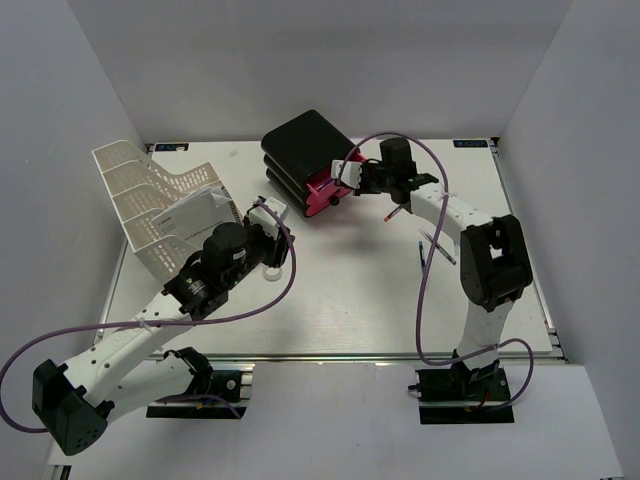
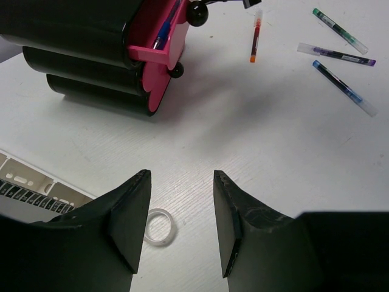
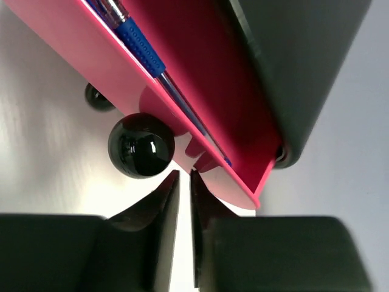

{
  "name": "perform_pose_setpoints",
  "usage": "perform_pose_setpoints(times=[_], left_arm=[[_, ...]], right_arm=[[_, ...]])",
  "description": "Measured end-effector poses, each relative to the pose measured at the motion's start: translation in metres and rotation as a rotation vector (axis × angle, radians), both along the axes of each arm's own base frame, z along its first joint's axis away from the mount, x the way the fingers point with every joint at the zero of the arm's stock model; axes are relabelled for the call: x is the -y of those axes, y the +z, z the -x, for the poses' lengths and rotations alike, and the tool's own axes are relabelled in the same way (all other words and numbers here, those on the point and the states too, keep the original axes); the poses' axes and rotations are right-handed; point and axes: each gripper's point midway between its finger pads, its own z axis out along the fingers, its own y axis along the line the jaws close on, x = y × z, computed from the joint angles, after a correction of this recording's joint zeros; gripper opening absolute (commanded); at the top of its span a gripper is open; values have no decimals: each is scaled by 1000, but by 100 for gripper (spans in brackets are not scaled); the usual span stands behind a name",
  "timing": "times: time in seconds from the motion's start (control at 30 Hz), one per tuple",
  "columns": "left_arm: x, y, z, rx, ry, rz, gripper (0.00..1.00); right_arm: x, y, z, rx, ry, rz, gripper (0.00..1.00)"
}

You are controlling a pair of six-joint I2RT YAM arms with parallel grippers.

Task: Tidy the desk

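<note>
The desk [image 1: 350, 300] is a white tabletop inside grey walls. A black-and-pink drawer unit [image 1: 303, 160] stands at the back centre with its pink drawer [image 3: 200, 91] pulled open and a blue pen [image 3: 143, 48] lying in it. My right gripper [image 3: 184, 173] is shut and empty, its tips just below the drawer's front beside a black knob [image 3: 141, 145]; it also shows in the top view [image 1: 348, 185]. My left gripper [image 2: 181, 182] is open and empty, high over the desk, with a small clear ring [image 2: 159, 226] beside its left finger.
A white mesh paper tray [image 1: 160, 205] holding papers stands at the left, close to my left arm. Loose pens lie on the desk right of the drawer unit: a red one [image 2: 256, 36], a green one [image 2: 340, 22], a purple one [image 2: 335, 55] and a blue one [image 2: 343, 87].
</note>
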Motion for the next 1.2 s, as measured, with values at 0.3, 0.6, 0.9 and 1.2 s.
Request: perform_pose_setpoints(times=[0.3, 0.6, 0.9, 1.2], left_arm=[[0, -4, -1, -6, 2, -14, 55], [-1, -6, -1, -11, 6, -21, 55], [-1, -6, -1, -10, 6, -21, 55], [-1, -6, -1, -10, 6, -21, 55]], right_arm=[[-19, 0, -19, -9, 9, -28, 36], [-28, -4, -23, -49, 12, -45, 50], [-21, -13, -3, -94, 6, -53, 11], [-10, 2, 42, -288, -144, -287, 43]])
